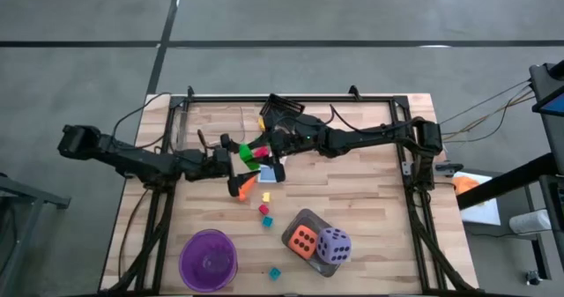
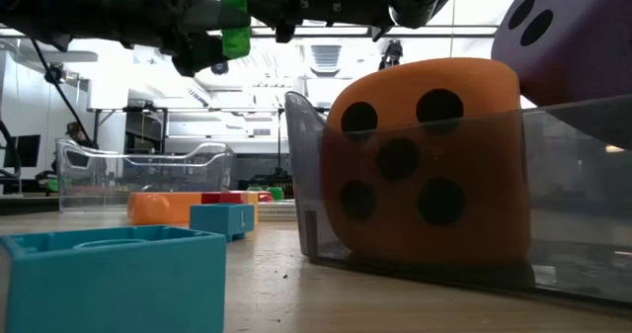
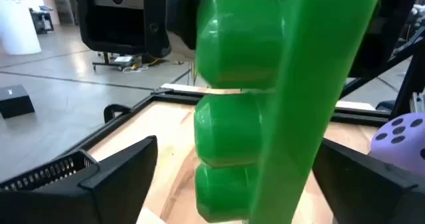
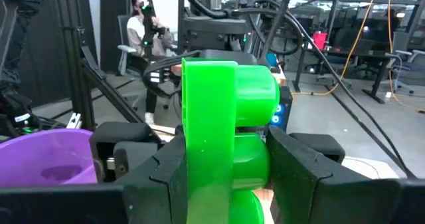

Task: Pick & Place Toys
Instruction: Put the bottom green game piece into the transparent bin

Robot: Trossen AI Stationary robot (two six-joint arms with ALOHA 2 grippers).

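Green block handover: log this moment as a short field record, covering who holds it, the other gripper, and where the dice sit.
held item: green block, lifted above the table's middle
holder: right gripper, fingers closed on the block's sides
other gripper: left gripper, fingers spread either side of the same block, not gripping
dice: orange die and purple die together in the grey tray
bowl: purple bowl at the table's near left
loose blocks: a few small ones on the wood between the grippers and the tray
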